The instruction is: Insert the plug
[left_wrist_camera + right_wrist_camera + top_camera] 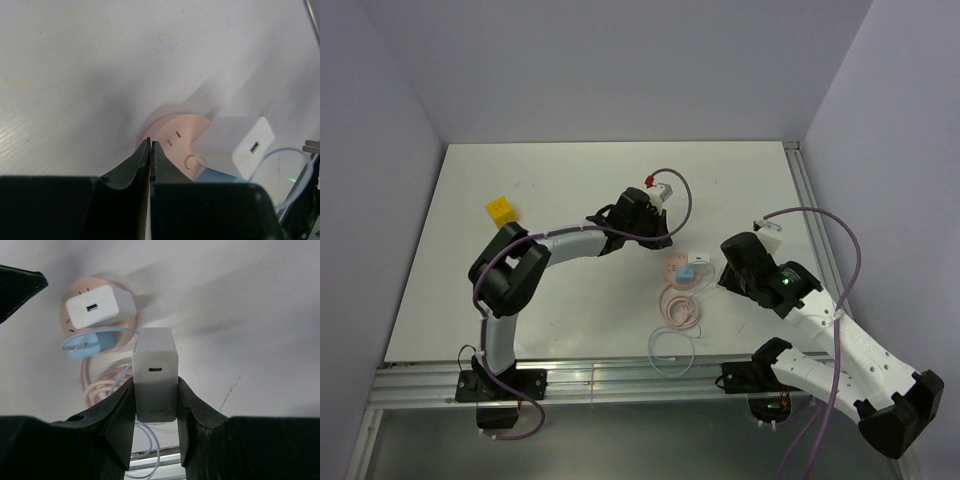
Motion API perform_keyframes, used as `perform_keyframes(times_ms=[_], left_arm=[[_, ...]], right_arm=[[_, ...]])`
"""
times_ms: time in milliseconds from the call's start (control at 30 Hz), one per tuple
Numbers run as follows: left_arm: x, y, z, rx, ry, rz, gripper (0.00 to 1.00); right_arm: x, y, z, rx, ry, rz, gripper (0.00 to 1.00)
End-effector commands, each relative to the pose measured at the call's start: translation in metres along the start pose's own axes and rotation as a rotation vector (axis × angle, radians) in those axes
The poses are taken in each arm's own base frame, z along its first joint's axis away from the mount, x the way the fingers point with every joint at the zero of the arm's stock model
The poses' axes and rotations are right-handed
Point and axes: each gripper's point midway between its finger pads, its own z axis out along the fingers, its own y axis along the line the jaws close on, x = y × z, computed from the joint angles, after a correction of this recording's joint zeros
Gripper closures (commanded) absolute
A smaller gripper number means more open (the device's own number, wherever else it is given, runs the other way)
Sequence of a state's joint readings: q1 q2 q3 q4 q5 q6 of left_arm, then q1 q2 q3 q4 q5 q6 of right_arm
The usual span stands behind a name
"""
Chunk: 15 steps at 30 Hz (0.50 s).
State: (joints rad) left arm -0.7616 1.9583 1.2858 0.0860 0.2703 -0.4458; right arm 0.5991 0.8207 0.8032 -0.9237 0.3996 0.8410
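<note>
Light-blue plug at left of right wrist view, lying against pink round disc, just below white cube adapter. Right jaws gripping grey charger block, port facing camera, lower centre. Left jaws closed, nothing between, tips at disc's edge. In top view plug sits centre-right of white table; yellow block upper left, well apart.

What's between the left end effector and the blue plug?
The pink round piece, topped by the white adapter, lies before the plug; left wrist view shows it.
</note>
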Motion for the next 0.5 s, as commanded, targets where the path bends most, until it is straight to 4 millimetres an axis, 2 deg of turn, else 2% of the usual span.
perform_keyframes(times_ms=[0, 233, 467], left_arm=[[-0.013, -0.009, 0.009, 0.046, -0.027, 0.025, 0.92], [0.000, -0.010, 0.018, 0.098, -0.011, 0.020, 0.92], [0.016, -0.013, 0.016, 0.139, 0.016, 0.014, 0.92]], right_arm=[[-0.007, 0.001, 0.010, 0.042, -0.031, 0.028, 1.00], [0.005, 0.011, 0.039, 0.059, 0.039, -0.003, 1.00], [0.008, 0.024, 0.069, 0.050, 0.065, 0.003, 1.00]])
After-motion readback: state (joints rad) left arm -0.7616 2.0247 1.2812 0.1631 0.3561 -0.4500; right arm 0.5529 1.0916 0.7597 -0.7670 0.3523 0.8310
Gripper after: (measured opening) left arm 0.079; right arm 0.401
